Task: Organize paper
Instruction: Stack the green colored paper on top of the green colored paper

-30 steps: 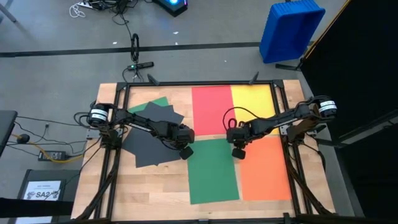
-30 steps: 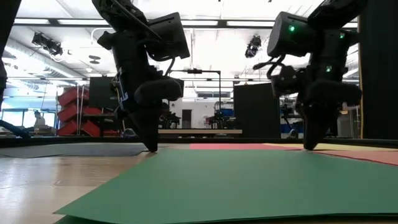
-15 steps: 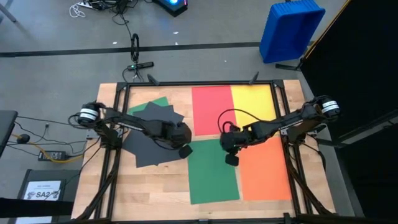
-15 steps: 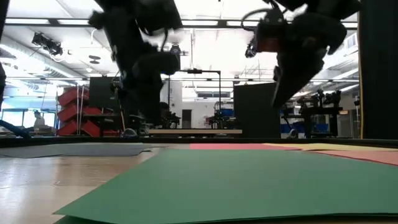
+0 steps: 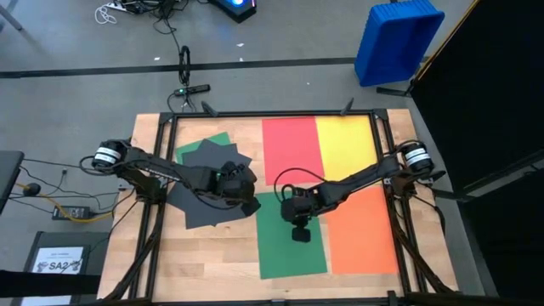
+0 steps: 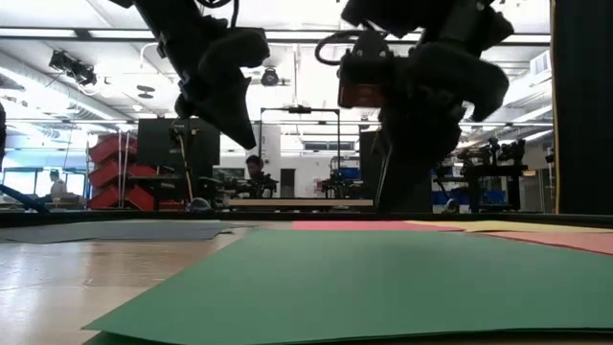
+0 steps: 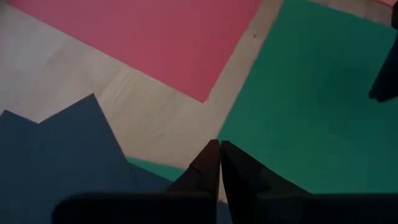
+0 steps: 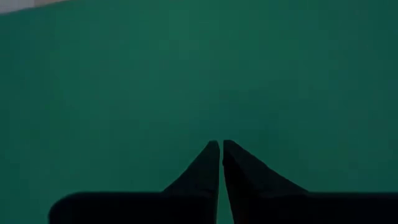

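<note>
Coloured paper lies flat on the wooden table: a red sheet (image 5: 289, 149) and a yellow sheet (image 5: 347, 146) at the far side, a green sheet (image 5: 280, 251) and an orange sheet (image 5: 361, 229) nearer. Dark grey sheets (image 5: 204, 200) overlap at the left, over another green sheet (image 5: 217, 139). My left gripper (image 5: 251, 206) is shut and hangs above bare wood (image 7: 168, 124) between the dark sheets and the green sheet, clear of the table in the low view (image 6: 251, 144). My right gripper (image 5: 300, 231) is shut over the green sheet (image 8: 124, 93). My right gripper points down at the middle of the green sheet (image 8: 217, 124) with shut fingers. The tips are clear of the paper.
A black metal frame (image 5: 161, 170) runs round the table. A blue bin (image 5: 398, 38) stands on the floor beyond the far right corner. A small white printed sheet (image 5: 58, 259) lies off the table at the near left. Bare wood (image 5: 212, 255) shows at the near left.
My left gripper has risen from the table by the green sheet's far left corner and tipped. My right gripper has travelled toward the table's left and near edge, from the orange sheet's far left corner onto the green sheet. Both stayed shut. No sheet has shifted.
</note>
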`<state>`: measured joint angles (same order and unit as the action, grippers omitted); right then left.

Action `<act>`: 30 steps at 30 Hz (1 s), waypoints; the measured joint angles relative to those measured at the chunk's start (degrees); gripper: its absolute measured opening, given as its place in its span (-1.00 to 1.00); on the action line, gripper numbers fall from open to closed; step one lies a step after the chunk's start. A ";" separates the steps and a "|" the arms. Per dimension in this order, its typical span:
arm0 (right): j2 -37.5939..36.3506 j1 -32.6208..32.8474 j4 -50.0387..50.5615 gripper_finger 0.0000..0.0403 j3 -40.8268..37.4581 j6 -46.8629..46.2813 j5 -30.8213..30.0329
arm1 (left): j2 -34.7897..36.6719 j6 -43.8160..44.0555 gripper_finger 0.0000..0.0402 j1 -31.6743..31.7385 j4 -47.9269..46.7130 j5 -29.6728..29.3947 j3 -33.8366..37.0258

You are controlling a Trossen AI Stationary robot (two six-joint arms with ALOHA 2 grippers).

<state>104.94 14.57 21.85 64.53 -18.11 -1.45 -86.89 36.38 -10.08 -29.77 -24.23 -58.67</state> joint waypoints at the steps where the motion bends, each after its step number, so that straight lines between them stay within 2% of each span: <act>1: 0.16 0.00 0.32 -1.00 -0.03 0.02 0.24 | -0.02 -0.02 -1.00 -0.07 0.05 0.00 0.00; 22: 0.83 -0.48 16.16 -1.00 -0.09 -3.19 -1.77 | -0.04 -0.19 -1.00 -0.08 0.28 0.00 0.00; 30: 0.72 -0.39 18.30 -1.00 -0.33 -3.58 -1.84 | -0.04 -0.17 -1.00 -0.08 0.34 0.44 0.00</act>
<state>105.67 14.18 40.15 64.20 -21.69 -3.29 -86.94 36.21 -10.15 -29.43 -23.78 -58.67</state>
